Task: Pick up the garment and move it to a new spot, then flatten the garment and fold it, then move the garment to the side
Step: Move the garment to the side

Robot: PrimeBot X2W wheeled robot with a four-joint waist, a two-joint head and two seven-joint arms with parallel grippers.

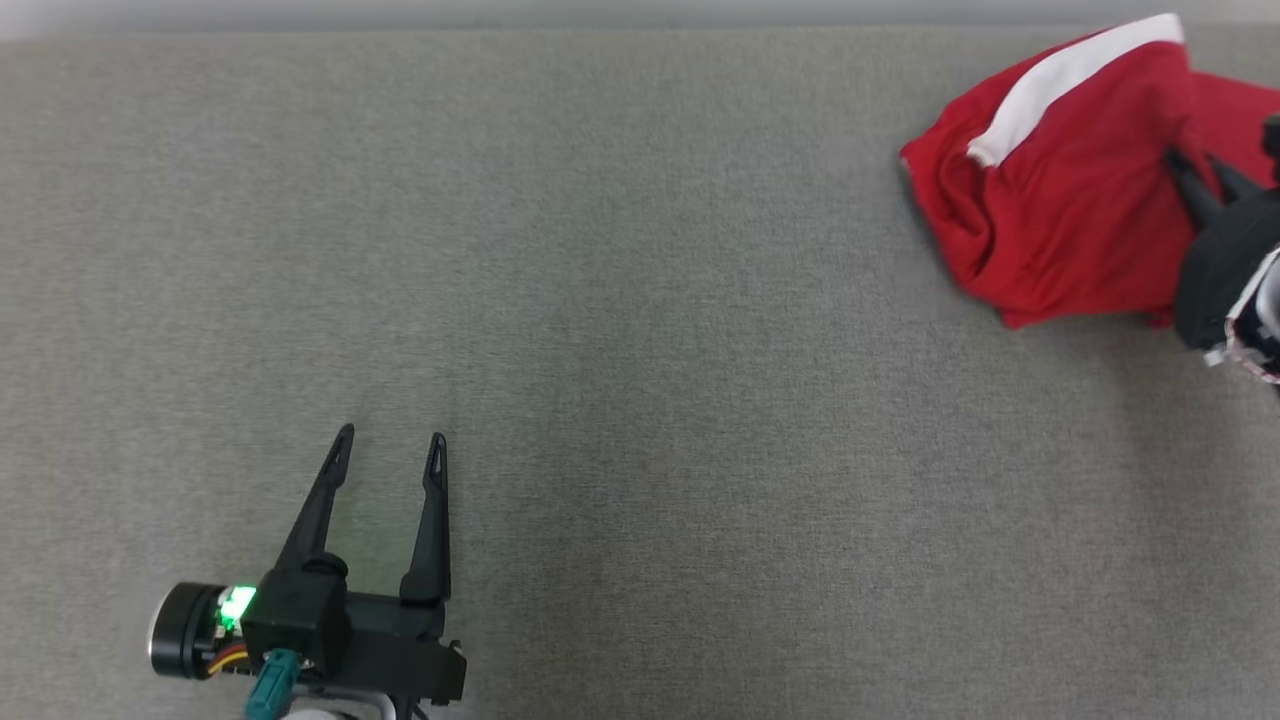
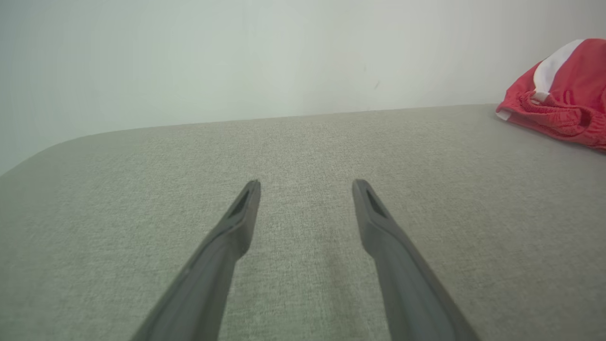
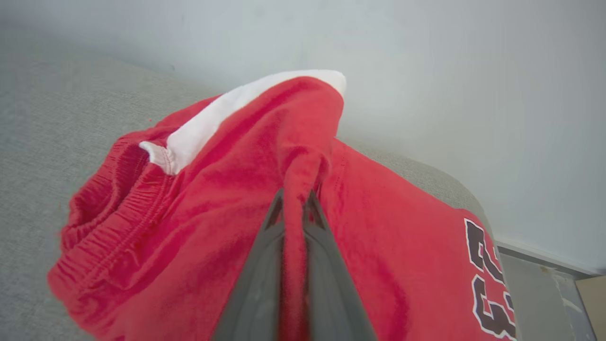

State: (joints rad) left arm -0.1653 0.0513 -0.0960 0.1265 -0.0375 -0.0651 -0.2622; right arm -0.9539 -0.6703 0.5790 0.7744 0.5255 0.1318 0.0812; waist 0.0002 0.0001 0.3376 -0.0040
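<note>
A flat grey woven-fabric surface (image 2: 303, 142) spreads beneath and ahead of the left jaws, and a plain pale wall (image 2: 189, 57) rises beyond them. Low to the right of the right jaws lies a tan flat corner (image 3: 592, 308).

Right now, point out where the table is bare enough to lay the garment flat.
Bare grey table runs from the open left gripper at the near left across the middle to the garment. The far right corner is crowded: there the right gripper pinches the bunched red cloth.
</note>
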